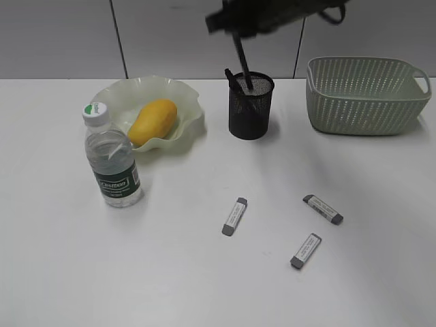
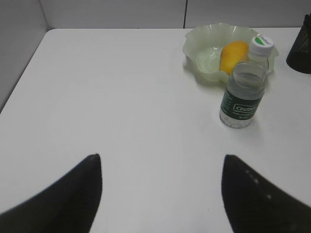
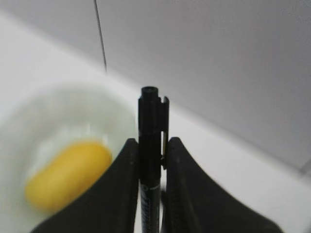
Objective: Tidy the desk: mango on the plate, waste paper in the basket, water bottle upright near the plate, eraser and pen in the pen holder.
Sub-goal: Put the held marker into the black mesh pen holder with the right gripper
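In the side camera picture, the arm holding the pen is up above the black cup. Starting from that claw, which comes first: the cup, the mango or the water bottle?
From the right gripper in the exterior view:
1. Pen holder, directly beneath it, the pen dipping into it.
2. Mango, to the left, lying in the plate.
3. Water bottle, farther left and nearer the camera, standing upright.

right arm [image 1: 272, 15]: blurred, cut off by the top edge of the exterior view
pen [image 3: 149, 160]: lower part cut off at the bottom edge of the right wrist view
pen holder [image 2: 301, 48]: cut by the right edge of the left wrist view
mango [image 3: 68, 174]: out of focus
eraser labels [image 1: 235, 215]: print too small to read
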Available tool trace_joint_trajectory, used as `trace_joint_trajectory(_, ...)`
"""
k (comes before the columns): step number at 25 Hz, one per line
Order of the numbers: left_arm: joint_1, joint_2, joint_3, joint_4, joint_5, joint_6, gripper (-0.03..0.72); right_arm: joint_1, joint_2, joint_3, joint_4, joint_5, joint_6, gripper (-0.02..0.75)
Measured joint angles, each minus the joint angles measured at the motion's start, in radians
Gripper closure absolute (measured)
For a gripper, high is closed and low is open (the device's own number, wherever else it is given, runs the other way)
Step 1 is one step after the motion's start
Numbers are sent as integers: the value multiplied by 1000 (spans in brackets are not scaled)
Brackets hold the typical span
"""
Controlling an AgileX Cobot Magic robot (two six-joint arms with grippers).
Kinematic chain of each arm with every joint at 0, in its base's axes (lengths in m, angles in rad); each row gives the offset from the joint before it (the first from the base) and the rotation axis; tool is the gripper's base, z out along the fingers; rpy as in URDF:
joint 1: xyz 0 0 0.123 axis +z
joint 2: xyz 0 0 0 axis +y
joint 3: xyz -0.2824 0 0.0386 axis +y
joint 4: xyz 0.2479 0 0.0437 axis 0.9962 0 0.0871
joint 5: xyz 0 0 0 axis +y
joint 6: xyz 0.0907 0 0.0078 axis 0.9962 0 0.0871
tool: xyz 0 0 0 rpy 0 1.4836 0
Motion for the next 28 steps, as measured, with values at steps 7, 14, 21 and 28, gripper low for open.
trace_joint_trajectory(7, 0, 0, 0, 0, 0, 0, 117, -113, 96, 242, 96, -740, -35, 596)
trace_joint_trajectory(14, 0, 0, 0, -1, 0, 0, 117, -131, 259, 245, 140, -857, -67, 560)
trace_joint_trajectory(21, 0, 0, 0, -1, 0, 0, 117, -131, 116, 253, 160, -553, -74, 200)
trace_joint_trajectory(28, 0, 0, 0, -1, 0, 0, 117, -131, -314, 306, 82, 338, -133, 305)
